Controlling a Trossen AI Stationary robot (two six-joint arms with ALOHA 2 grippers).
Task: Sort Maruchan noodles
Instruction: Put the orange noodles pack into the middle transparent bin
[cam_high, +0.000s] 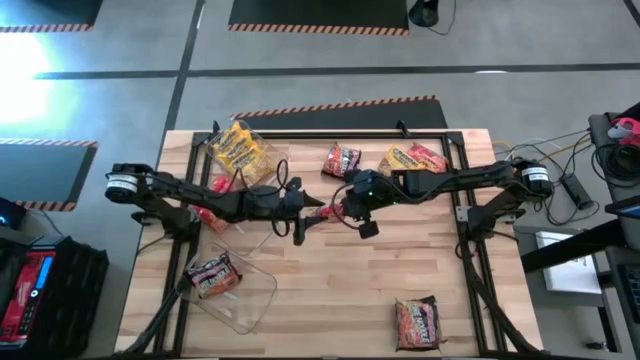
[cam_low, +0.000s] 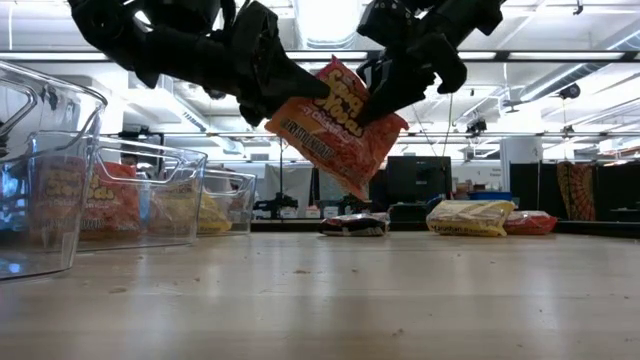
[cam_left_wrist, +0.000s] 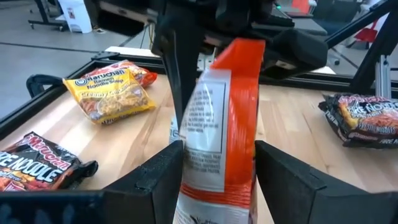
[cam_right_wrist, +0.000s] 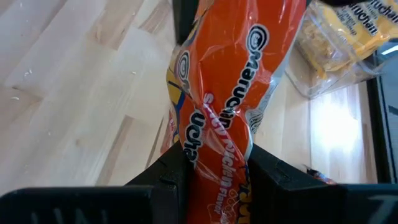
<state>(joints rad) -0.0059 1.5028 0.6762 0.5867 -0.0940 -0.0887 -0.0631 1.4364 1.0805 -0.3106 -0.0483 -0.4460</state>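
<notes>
Orange plastic, the noodle packet (cam_low: 335, 125) is hanging in the air above mid-table, its long axis tilting between the two arms. The right gripper (cam_right_wrist: 214, 165) is pinching one end and crumpling it; the left gripper (cam_left_wrist: 217, 165) is straddling the other end, its fingers flanking the packet, contact unclear. Both arms are equally near.
</notes>
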